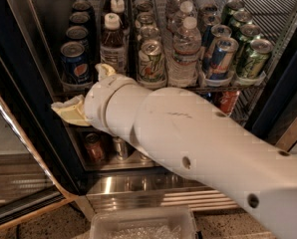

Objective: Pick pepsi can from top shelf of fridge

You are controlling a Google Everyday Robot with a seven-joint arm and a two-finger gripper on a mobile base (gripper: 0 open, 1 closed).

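The gripper [77, 89], at 9 o'clock, is largely masked by its own white wrist; only two cream fingers [71, 111] show, spread apart. The arm [198, 148] hides the middle of the fridge [4, 44] below the top shelf [208, 88], including the bottom of a red can [229, 101] at 3 o'clock. The shelf's back rows are cut off at 12 o'clock and a clear bin [138, 223] at 6 o'clock. The lower cans [93, 148] at 7 o'clock are too dim to read.

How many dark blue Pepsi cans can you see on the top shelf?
4, single file in the leftmost lane of the top shelf: front can, second, third, rear. More may hide behind. The end effector, open, is just below the front can.
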